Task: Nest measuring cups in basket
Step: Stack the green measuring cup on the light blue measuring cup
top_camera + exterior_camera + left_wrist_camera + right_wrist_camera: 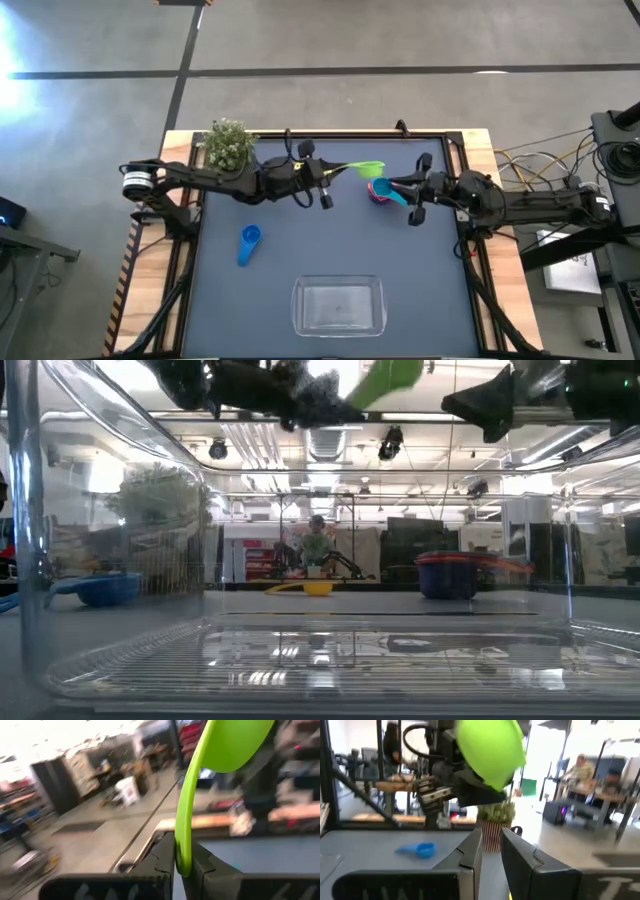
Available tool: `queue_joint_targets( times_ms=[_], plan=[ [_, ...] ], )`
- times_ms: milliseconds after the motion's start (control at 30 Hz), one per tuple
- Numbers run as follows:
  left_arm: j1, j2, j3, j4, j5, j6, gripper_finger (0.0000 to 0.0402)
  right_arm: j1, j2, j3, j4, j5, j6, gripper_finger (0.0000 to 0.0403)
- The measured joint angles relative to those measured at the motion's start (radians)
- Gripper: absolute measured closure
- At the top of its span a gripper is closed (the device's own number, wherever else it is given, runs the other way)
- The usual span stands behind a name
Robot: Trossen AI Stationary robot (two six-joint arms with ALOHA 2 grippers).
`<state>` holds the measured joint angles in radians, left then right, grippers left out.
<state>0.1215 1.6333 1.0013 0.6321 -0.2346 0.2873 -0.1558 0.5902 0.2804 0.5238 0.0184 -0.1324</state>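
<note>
Holding one green cup (370,169), left gripper (334,173), one blue cup (249,240), one basket (339,328)

Clear glossy plastic basket (339,305)

green cup (227,742) cut off at the left wrist view's edge, stacked cups (455,575) blurred through the basket (300,660) wall
</note>
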Motion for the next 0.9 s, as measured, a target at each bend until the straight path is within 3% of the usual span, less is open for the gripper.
queue_joint_targets(
  times_ms=[167, 267, 467, 667, 900],
  plan=[
    [0.001, 0.000, -0.003, 0.110, 0.126, -0.032, 0.0402, 0.000, 0.065, -0.069, 0.270, -0.002, -0.047, 0.0341],
    [0.001, 0.000, -0.003, 0.155, 0.193, -0.046, 0.0402, 0.000, 0.106, -0.079, 0.362, -0.057, -0.061, 0.0325],
    [0.001, 0.000, -0.003, 0.204, 0.275, -0.065, 0.0402, 0.000, 0.212, 0.015, 0.372, -0.135, -0.049, 0.0269],
    [0.001, 0.001, -0.003, 0.207, 0.332, -0.080, 0.0402, 0.000, 0.353, 0.142, 0.379, -0.146, -0.077, 0.0216],
    [0.001, 0.001, -0.003, 0.206, 0.347, -0.088, 0.0402, 0.001, 0.511, 0.260, 0.440, -0.232, -0.078, 0.0221]
  ],
)
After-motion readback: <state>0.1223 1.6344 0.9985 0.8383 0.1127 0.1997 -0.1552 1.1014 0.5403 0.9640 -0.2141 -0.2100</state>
